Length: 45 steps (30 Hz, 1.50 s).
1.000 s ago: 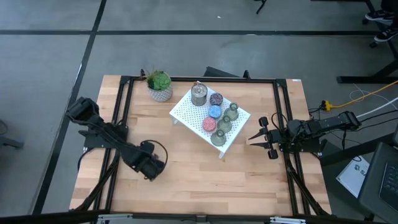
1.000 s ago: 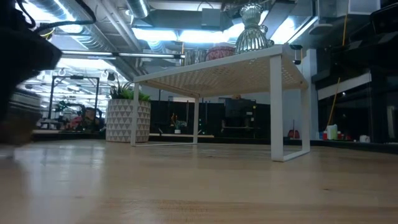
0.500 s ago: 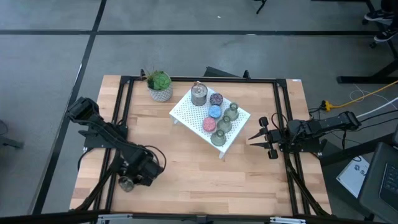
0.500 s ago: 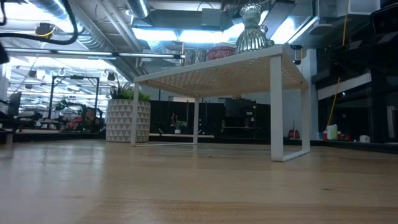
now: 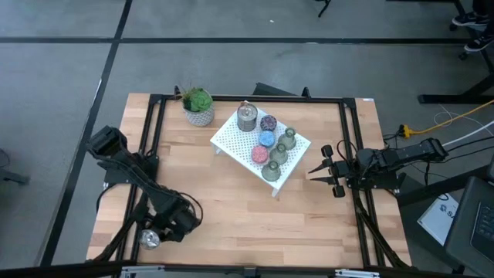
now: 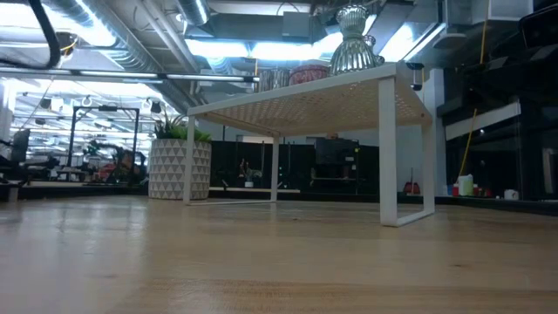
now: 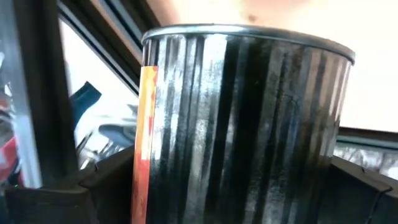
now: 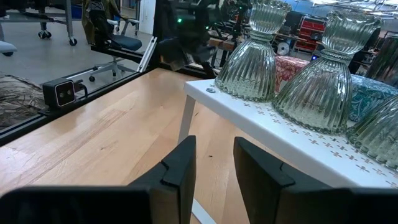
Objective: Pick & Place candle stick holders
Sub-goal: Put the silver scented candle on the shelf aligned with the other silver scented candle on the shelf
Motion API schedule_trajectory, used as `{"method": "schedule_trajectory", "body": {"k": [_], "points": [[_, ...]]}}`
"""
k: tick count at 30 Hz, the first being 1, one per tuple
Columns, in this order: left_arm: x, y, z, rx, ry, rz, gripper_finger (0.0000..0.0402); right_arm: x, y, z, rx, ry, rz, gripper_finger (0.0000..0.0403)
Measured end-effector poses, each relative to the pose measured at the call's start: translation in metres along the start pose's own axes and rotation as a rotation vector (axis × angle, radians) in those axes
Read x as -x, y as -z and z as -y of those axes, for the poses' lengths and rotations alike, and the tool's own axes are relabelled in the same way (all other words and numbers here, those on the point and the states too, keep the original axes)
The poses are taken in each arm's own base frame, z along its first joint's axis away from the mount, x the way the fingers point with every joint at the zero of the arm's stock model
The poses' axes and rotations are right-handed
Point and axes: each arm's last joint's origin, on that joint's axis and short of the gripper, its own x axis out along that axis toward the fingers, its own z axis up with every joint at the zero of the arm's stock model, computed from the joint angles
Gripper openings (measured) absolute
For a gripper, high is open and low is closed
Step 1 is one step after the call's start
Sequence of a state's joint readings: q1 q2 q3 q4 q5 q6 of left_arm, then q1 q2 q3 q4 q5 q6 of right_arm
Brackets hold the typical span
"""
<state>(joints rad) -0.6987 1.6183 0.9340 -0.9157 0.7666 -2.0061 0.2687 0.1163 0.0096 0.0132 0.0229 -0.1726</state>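
Swung from mid-table toward seven o'clock, the left gripper (image 5: 154,234) now sits at the table's edge, jaws spread wide around a ribbed silver candle stick holder (image 7: 242,124) (it fills the wrist view). Right gripper (image 5: 324,171) waits at three o'clock, fingers slightly parted, holding nothing.

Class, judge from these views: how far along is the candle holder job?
Seven holders stand on the white stand. One silver holder is in the left hand at the table's near-left corner; placing it is left. The right hand waits empty at the right edge.
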Motion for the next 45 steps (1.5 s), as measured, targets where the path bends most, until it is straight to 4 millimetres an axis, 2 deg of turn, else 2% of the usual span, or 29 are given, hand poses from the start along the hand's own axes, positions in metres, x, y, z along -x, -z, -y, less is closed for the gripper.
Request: {"method": "schedule_trajectory", "body": {"k": [5,11,18,29,41,45], "points": [[-0.008,-0.011,0.019,-0.057,-0.018,-0.085,0.0365,0.000,0.000,0.000,0.000,0.000,-0.001,0.0112],[-0.003,-0.022,0.027,-0.111,0.020,-0.080,0.0365,0.000,0.000,0.000,0.000,0.000,0.000,0.0112],[-0.002,-0.024,0.028,-0.111,0.040,-0.058,0.0366,0.000,0.000,0.000,0.000,0.000,0.000,0.0112],[-0.001,-0.023,0.029,-0.170,0.048,-0.057,0.0396,0.000,0.000,0.000,0.000,0.000,0.000,0.0112],[0.001,-0.025,0.028,-0.126,0.030,-0.094,0.0400,0.000,0.000,0.000,0.000,0.000,0.000,0.0112],[0.002,-0.024,0.031,-0.189,0.062,-0.107,0.0400,0.000,0.000,0.000,0.000,0.000,0.000,0.0112]]}}
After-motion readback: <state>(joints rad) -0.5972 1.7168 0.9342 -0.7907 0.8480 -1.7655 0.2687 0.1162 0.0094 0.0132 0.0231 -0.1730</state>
